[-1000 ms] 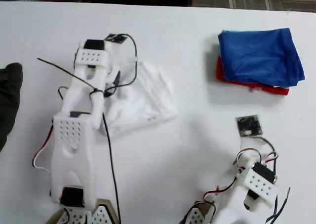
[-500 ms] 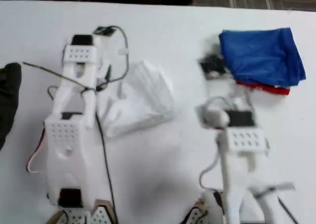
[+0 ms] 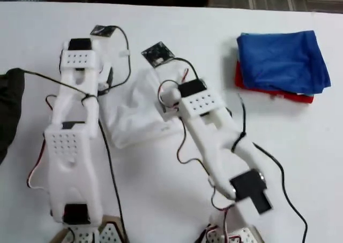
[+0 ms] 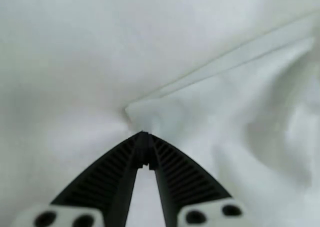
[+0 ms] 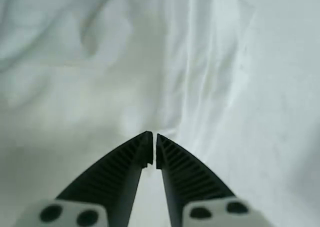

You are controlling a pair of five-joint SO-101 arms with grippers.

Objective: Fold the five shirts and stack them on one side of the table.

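Left gripper (image 4: 143,137): jaws closed, tips meeting at a point right at a corner of the white shirt (image 3: 134,114). You can't tell from the wrist view whether any cloth is pinched between them; it may be none.

Right gripper (image 5: 154,139): jaws drawn in to a thin slit, low over the shirt's wrinkled middle, nothing visibly held.

White shirt: lies loosely bunched between the two arms, not yet a neat fold.

Risks from here:
- Closed tips pushed along the shirt will plough it into a heap rather than lift an edge. Open before you go down.
- If the left tips hold only a sliver of that corner, it will likely slip as soon as you pull.
- Both arms crowd the same shirt. Crossing paths could knock wrists or snag the loose wires above it.
- White cloth on a white table (image 3: 300,146): edges are hard to pick out, so a grab could catch two layers.

Well apart from the white shirt, beyond the right arm: blue shirt (image 3: 283,58) folded on a red shirt (image 3: 278,95). A wide drag toward it could shove that stack. Beyond the left arm: a dark garment (image 3: 9,109) at the table's edge.
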